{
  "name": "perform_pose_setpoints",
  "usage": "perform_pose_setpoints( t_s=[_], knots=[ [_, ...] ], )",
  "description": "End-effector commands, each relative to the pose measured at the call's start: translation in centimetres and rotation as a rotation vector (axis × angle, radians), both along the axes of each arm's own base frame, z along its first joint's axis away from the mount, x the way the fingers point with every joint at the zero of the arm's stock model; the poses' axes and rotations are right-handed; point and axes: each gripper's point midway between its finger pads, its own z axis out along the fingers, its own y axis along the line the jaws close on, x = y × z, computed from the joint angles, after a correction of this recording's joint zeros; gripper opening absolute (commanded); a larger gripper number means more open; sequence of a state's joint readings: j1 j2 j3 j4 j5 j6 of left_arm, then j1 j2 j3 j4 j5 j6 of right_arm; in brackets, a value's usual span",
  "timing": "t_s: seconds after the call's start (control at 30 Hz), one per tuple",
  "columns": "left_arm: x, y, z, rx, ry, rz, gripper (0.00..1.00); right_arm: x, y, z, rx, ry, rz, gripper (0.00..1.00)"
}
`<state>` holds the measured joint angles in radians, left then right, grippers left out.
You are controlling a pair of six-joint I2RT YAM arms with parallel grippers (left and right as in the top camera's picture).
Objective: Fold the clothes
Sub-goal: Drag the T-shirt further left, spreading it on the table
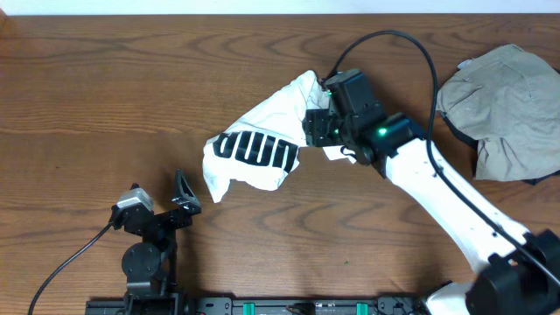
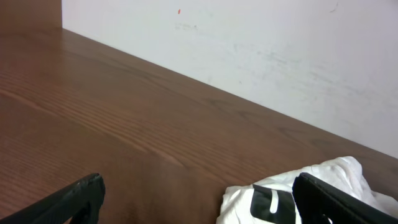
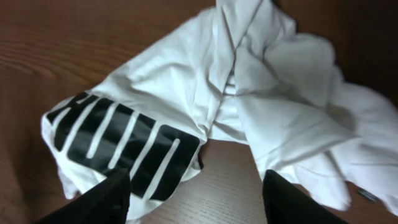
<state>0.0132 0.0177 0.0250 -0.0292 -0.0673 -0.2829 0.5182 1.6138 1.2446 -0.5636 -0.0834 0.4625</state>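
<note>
Because the white T-shirt [image 1: 262,131] lies crumpled and not spread, the coming move depends on where its ends are. It sits about the middle of the desk [image 1: 105,79]. Its long axis runs on a slant, from the end with the black lettering [image 1: 258,153], nearer to the robot, up to a bunched end farther away.

The right fingers [image 3: 106,199] are at this bunched end, directly over the cloth. They stand apart and I see nothing clamped between them; in the right wrist view the folds lie just ahead of the tips. The left fingers [image 2: 323,199] are also wide apart and hold nothing. They wait beside the lettered end, on the robot's side of the T-shirt, near but not touching. So I judge that each arm has its own end to take, and the right one is nearer.

The wood around the T-shirt is flat and bare, with room to spread it. A grey-beige shirt [image 1: 507,105] lies in a heap well apart, beyond the bunched end. A pale wall [image 2: 249,50] stands behind the desk.
</note>
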Motion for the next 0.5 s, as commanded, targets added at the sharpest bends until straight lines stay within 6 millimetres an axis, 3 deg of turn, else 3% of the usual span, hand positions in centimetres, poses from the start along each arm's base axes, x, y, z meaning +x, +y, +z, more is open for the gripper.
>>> perform_pose_setpoints(
  t_s=[0.0,0.13,0.33,0.47],
  knots=[
    [-0.1,0.6,-1.9,0.019,0.061,0.028,0.98,-1.5,2.0,-3.6,0.080,0.127,0.099,0.63],
    [-0.1,0.6,-1.9,0.019,0.061,0.028,0.98,-1.5,3.5,-6.2,0.113,0.186,0.133,0.60],
    [-0.1,0.6,-1.9,0.019,0.061,0.028,0.98,-1.5,3.7,-9.8,0.097,0.258,0.105,0.56],
    [-0.1,0.6,-1.9,0.019,0.061,0.028,0.98,-1.5,4.0,-11.2,0.099,0.284,0.110,0.55]
  ],
)
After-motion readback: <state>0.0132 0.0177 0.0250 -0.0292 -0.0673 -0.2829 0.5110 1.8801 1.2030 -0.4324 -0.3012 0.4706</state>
